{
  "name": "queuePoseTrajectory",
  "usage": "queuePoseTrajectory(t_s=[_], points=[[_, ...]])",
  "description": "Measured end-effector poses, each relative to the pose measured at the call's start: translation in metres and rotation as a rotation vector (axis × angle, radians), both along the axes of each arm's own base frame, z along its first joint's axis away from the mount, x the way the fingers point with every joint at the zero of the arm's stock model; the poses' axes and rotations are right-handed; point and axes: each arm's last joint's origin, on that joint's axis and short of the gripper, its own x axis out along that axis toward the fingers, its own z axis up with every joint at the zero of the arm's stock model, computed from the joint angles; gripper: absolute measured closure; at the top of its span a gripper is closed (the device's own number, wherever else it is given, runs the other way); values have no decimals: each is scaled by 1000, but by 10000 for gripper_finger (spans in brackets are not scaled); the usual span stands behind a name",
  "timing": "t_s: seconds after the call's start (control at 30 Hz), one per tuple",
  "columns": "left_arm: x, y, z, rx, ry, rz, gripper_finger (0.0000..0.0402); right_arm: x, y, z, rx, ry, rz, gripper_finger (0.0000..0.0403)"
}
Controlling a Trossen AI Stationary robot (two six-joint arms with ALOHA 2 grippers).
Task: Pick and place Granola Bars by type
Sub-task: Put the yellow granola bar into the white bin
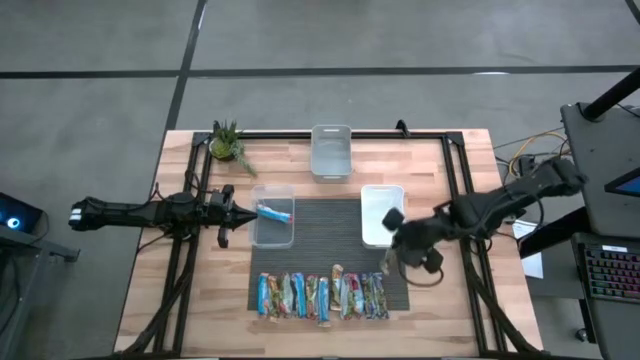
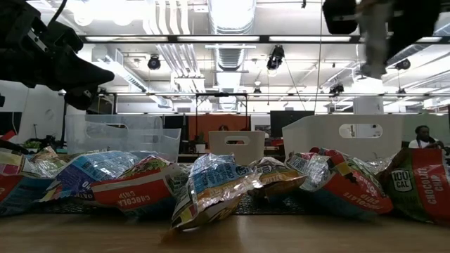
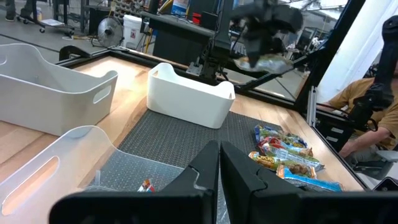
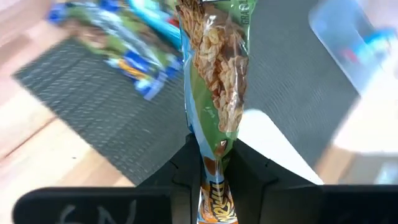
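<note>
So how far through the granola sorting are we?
Early. One blue bar lies in the clear bin. The right end effector holds a green bar above the mat beside the white bin. The row of bars remains unsorted. The left end effector is shut beside the clear bin.

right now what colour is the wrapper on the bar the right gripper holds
Green and blue, with granola pictured on it; the granola bar in the right gripper shows best in the right wrist view.

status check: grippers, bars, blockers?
Right gripper shut on a green granola bar, lifted near the white bin. Left gripper shut, beside the clear bin. No blockers seen.
</note>
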Motion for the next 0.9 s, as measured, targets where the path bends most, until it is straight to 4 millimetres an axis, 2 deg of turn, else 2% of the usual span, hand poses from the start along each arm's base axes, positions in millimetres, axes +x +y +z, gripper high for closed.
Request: queuePoseTrajectory(t_s=[0.13,0.63,0.9], points=[[0,0,0,0,0,0,402,-1,-19,4,17,1,-149,346],[0,0,0,0,-1,0,402,4,-71,3,93,12,-516,346],[0,0,0,0,-1,0,402,1,-95,1,78,30,-607,346]])
